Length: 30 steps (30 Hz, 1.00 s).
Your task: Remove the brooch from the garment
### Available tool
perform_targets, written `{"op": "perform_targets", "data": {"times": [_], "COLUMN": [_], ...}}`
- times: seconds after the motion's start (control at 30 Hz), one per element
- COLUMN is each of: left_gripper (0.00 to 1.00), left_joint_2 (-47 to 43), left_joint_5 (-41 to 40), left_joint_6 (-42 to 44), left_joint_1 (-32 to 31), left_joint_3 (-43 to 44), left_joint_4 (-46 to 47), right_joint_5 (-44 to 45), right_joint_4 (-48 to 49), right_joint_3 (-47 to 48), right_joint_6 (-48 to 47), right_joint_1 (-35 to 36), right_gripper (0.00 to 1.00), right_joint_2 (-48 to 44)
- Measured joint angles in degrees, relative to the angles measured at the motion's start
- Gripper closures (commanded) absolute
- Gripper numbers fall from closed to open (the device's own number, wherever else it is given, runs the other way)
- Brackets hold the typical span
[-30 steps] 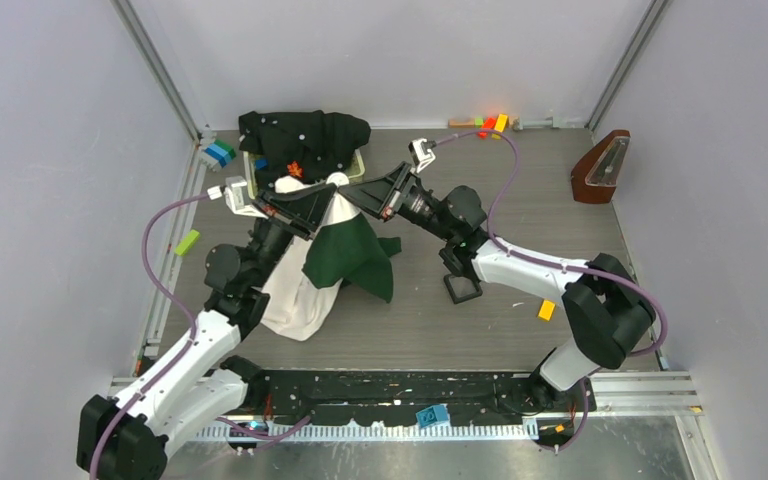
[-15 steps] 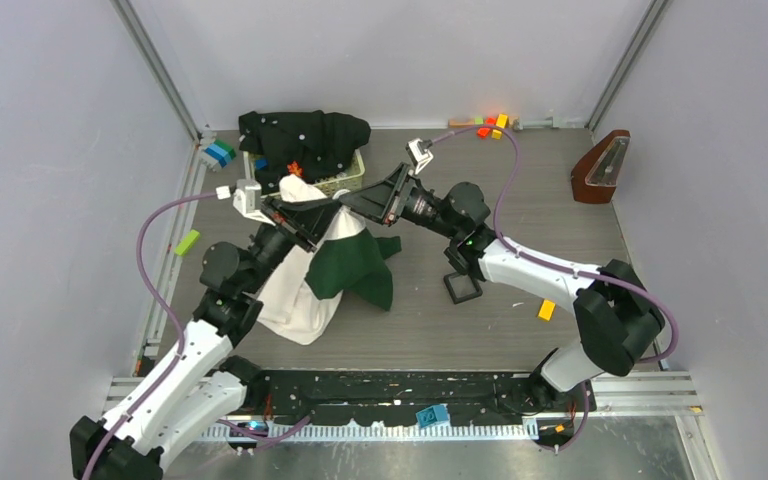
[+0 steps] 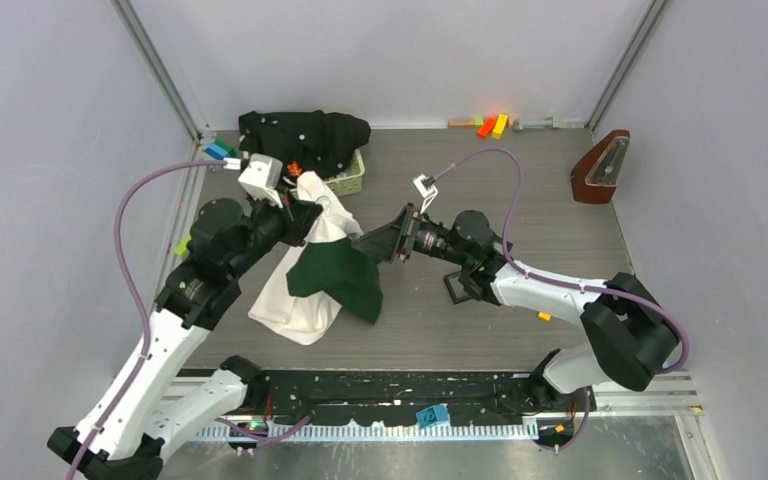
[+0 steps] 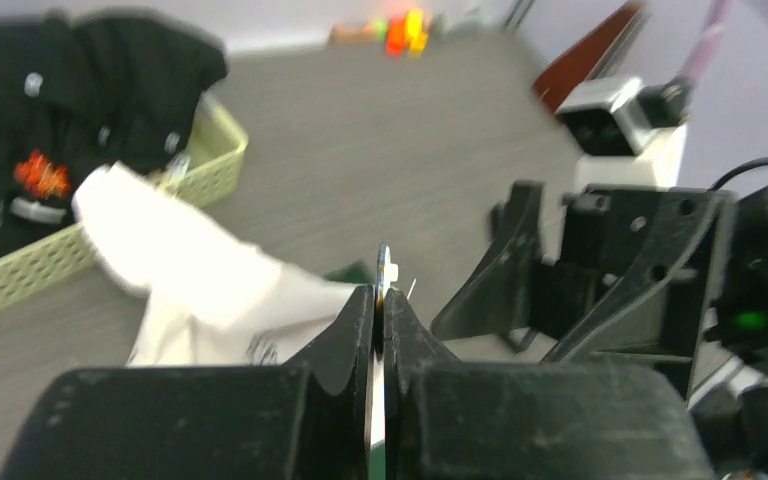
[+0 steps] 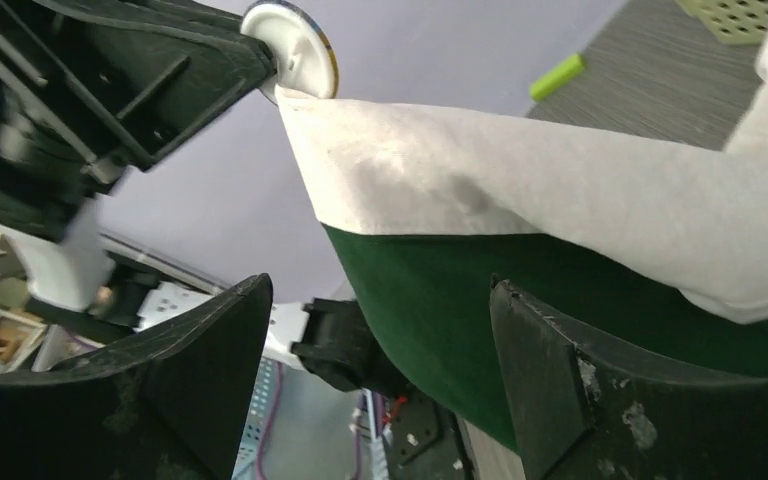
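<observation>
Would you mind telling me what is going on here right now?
The left pincer is shut on a round white brooch, holding up the cream and green garment that hangs from it. The right pincer stands open by the green part, gripping nothing. The brooch does not look detached yet.

- The grey, wood-grained worktop [image 3: 550, 220] carries everything.
- The lower folds of the cream and green garment [image 3: 290, 305] rest left of centre.
- A pale green basket [image 3: 350, 184] stands behind them.
- A black square frame [image 3: 460, 288] lies right of the garment.
- Small coloured blocks [image 3: 491, 125] sit at the far edge.
- A brown wedge-shaped case [image 3: 600, 166] stands far right.
</observation>
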Motion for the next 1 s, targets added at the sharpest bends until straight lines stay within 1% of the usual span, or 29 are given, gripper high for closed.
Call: {"op": "perform_targets", "data": {"times": [0.07,0.13,0.23,0.37,0.43,0.57,0.67,0.73,0.87,1.0], "left_gripper": [1.0,1.0,1.0,1.0,1.0,1.0,1.0,1.0,1.0,1.0], "left_joint_2": [2.32,6.47,12.92,18.75,20.35,24.98,29.33,31.32,31.26,27.67], "left_joint_5": [-0.83,-1.62,-2.29,-2.97,-4.02,-10.21,-13.33,-13.92,-13.86,-11.65], "left_joint_6": [2.4,5.16,7.89,9.53,9.92,10.71,11.13,11.54,12.52,12.83], "left_joint_1": [0.0,0.0,0.0,0.0,-0.02,-0.07,-0.04,-0.07,-0.07,-0.07], "left_joint_3": [3.89,8.57,13.64,14.49,14.64,17.88,20.7,21.99,24.79,30.1], "left_joint_4": [-7.72,-17.18,-28.0,-36.87,-40.35,-48.19,-52.76,-55.58,-60.17,-62.79], "right_joint_5": [0.83,1.66,2.49,5.09,7.19,10.8,12.52,13.42,14.6,15.82], "right_joint_4": [-2.6,-5.31,-9.62,-18.73,-22.53,-27.28,-29.29,-30.64,-32.35,-32.98], "right_joint_3": [-0.94,-1.16,-0.9,1.77,3.45,6.01,6.88,7.13,7.52,7.63], "right_joint_6": [-2.32,-4.61,-8.11,-14.38,-17.7,-22.62,-24.26,-24.79,-25.44,-25.57], "right_joint_1": [0.0,0.02,0.24,3.32,6.08,10.21,10.99,11.02,11.28,11.89], "right_gripper": [0.14,0.14,0.14,0.14,0.14,0.14,0.14,0.14,0.14,0.14], "right_joint_2": [-0.55,-1.05,-1.49,-1.31,-0.94,1.4,3.98,5.81,7.93,8.41]}}
